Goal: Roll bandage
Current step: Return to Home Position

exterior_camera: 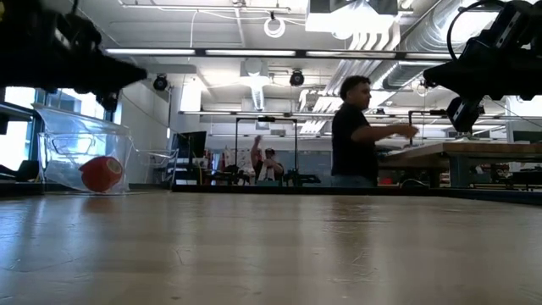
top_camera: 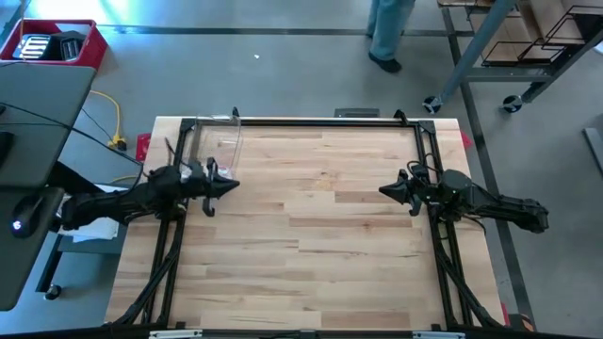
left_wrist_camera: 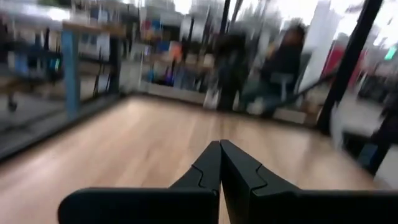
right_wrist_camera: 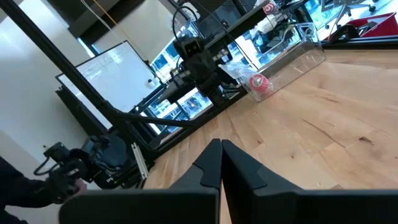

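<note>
The left gripper [top_camera: 233, 186] hangs above the left part of the wooden surface [top_camera: 320, 235], pointing toward the middle. The left wrist view shows its fingers [left_wrist_camera: 205, 171] pressed together along their length, with no gap and nothing between them. The right gripper [top_camera: 382, 191] mirrors it over the right part of the surface, pointing inward. Its fingers [right_wrist_camera: 239, 168] are likewise pressed flat against each other and hold nothing. In the low view both arms sit high at the upper corners, well clear of the wood, and neither gripper touches anything. The bandage [exterior_camera: 102, 174] is a small red roll lying on the floor of a clear bin [exterior_camera: 59, 140] at the far left corner of the surface. Crinkled clear plastic, a bag [right_wrist_camera: 236, 67], is around the roll. The bin stands just beyond the left gripper, toward the far edge and slightly to its outer side. The roll is near those fingers but apart from them, with the bin wall between, and it is well apart from the right gripper, across the width of the surface. The two grippers face each other across a broad stretch of bare wood that also runs to the near edge. A black frame [top_camera: 311, 121] borders the far edge and the sides. Beyond the surface, a person [exterior_camera: 349, 135] stands in the room at another bench.
</note>
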### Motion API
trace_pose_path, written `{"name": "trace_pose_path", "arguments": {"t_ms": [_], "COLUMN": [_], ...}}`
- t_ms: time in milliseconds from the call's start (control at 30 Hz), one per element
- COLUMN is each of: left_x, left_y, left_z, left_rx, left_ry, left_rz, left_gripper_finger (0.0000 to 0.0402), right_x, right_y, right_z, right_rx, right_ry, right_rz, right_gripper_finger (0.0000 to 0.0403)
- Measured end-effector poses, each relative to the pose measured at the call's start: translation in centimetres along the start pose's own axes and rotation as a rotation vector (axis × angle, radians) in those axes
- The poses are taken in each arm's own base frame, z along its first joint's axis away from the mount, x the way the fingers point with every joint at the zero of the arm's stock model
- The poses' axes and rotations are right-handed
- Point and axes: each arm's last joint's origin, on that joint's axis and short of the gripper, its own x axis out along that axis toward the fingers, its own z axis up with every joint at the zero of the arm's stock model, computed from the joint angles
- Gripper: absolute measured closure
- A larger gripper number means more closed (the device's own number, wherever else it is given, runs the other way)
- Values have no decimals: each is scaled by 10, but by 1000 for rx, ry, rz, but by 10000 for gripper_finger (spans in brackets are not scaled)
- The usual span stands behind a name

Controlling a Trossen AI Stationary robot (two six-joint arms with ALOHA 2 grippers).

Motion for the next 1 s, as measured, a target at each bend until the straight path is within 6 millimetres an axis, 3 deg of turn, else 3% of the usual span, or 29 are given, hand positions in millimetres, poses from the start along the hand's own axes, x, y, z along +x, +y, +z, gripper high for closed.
{"name": "trace_pose_path", "arguments": {"t_ms": [100, 400, 733, 1000], "left_x": [-1, 2, 2, -4], "left_y": [2, 6, 6, -6], "left_z": [-12, -20, -21, -11], "left_rx": [16, -24, -24, -19], "left_ry": [126, 207, 209, 94], "left_rz": [37, 129, 127, 5], "left_gripper_finger": [401, 401, 401, 401], "right_x": [0, 0, 0, 0], "right_y": [0, 0, 0, 0], "right_z": [0, 0, 0, 0], "right_rx": [0, 0, 0, 0], "right_ry": [0, 1, 1, 0], "right_rz": [-1, 0, 0, 0], "right_gripper_finger": [402, 402, 402, 402]}}
